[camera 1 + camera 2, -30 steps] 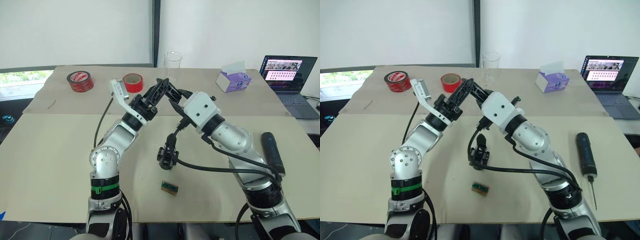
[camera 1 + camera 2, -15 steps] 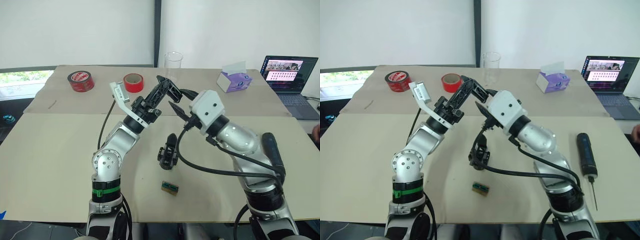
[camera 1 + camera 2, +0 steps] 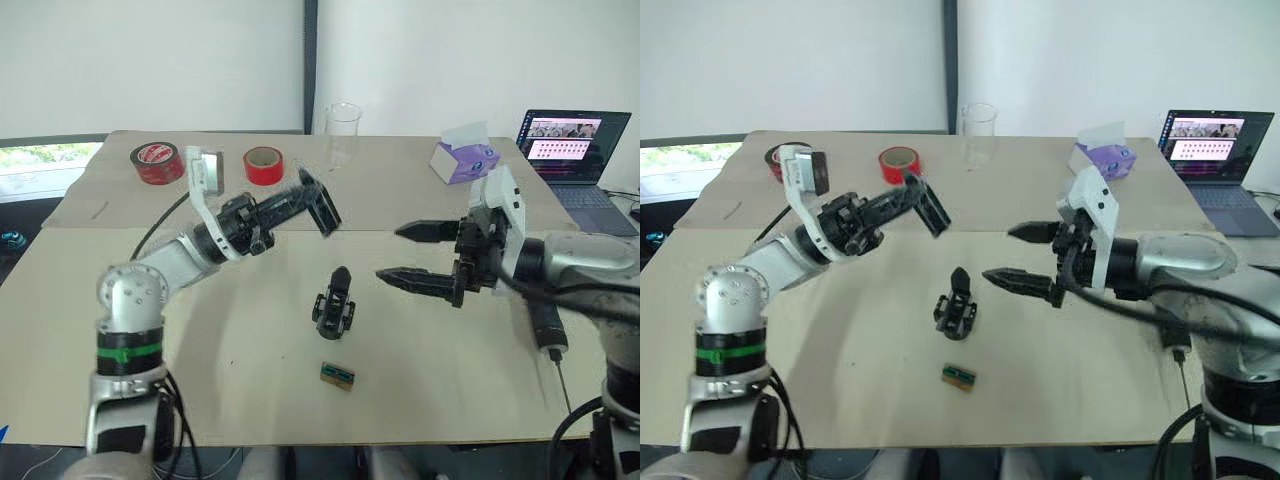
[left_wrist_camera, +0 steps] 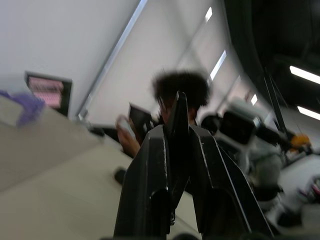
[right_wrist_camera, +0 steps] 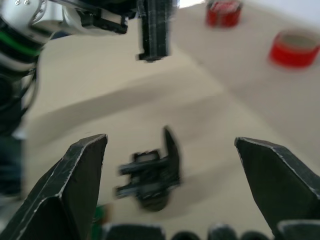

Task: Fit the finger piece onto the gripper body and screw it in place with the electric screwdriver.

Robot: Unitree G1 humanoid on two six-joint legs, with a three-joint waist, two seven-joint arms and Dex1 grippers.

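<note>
- Gripper body (image 3: 334, 304) stands on the beige, matte cardboard table top (image 3: 200, 380): a black, blocky mechanism with one pointed finger sticking up. It serves as landmark for everything below.
- Right gripper (image 3: 400, 252) hangs just right of the gripper body, apart from it, its two long black tapered fingers spread wide and empty, tips pointing toward the robot's left.
- Left gripper (image 3: 322, 208) is raised above and behind the gripper body, fingers pressed together; in the left wrist view a thin black tapered piece (image 4: 178, 135) sits pinched between them, pointed end out, likely the finger piece.
- Electric screwdriver (image 3: 1178, 352) lies well to the right of the gripper body, mostly hidden behind the right arm; a thin metal bit shows.
- Small green-and-brown block (image 3: 338, 375) lies just in front of the gripper body.
- Two red tape rolls (image 3: 264, 165), a clear glass (image 3: 343, 122) and a purple tissue box (image 3: 466, 160) sit far behind the gripper body.
</note>
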